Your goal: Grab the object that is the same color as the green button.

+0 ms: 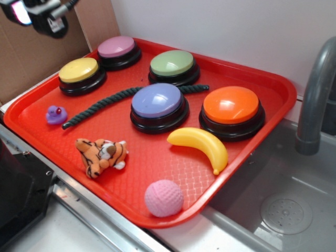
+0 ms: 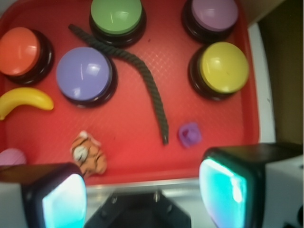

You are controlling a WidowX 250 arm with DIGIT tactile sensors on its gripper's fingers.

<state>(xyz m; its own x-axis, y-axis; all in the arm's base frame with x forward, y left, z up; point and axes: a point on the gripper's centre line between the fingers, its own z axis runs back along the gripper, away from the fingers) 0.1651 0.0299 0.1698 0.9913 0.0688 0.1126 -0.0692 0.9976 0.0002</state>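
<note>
A dark green twisted rope (image 1: 100, 106) lies on the red tray (image 1: 157, 199), running from beside the purple duck up behind the purple-blue button toward the green button (image 1: 173, 65). In the wrist view the rope (image 2: 147, 78) curves from the green button (image 2: 117, 16) down to the tray's near part. My gripper (image 2: 145, 192) is open and empty, held high above the tray's near edge; in the exterior view it sits at the top left (image 1: 39, 14), well away from the rope.
On the tray stand yellow (image 1: 80, 72), pink (image 1: 117, 50), purple-blue (image 1: 157, 104) and orange (image 1: 232, 109) buttons. A purple duck (image 1: 56, 114), a tiger toy (image 1: 102, 155), a yellow banana (image 1: 202, 146) and a pink ball (image 1: 164, 198) lie there too. A faucet (image 1: 315, 100) and sink are at right.
</note>
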